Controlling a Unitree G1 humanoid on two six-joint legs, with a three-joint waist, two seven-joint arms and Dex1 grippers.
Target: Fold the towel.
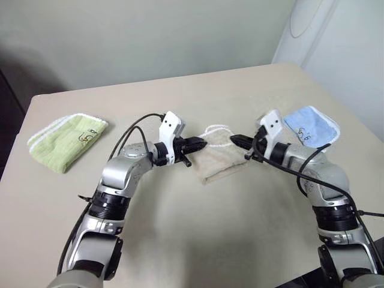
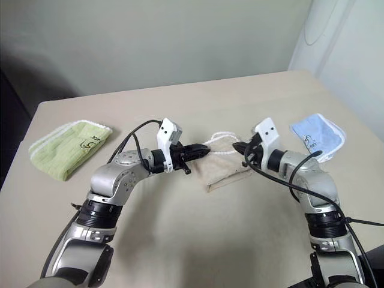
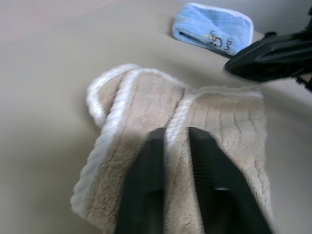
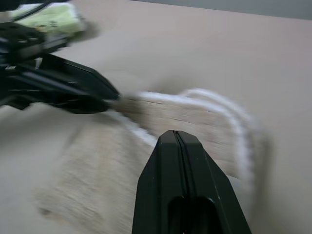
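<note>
Lying folded near the middle of the worktop, the towel is seen between the two grippers, its long axis running roughly from 11 to 5 o'clock in the head views. The left gripper is held at the towel's 9 o'clock side, pointing toward 3 o'clock, with its fingers drawn nearly together and nothing pinched between them. The right gripper is held at the towel's 2 o'clock side, pointing toward 9 o'clock, its fingers pressed together and empty. Both tips are judged to be well above the cloth.

In the left wrist view the white edging and the overlapped layers are shown directly beyond the fingers. A green cloth at 9 o'clock and a blue cloth at 2 o'clock are seen well apart from the towel.
</note>
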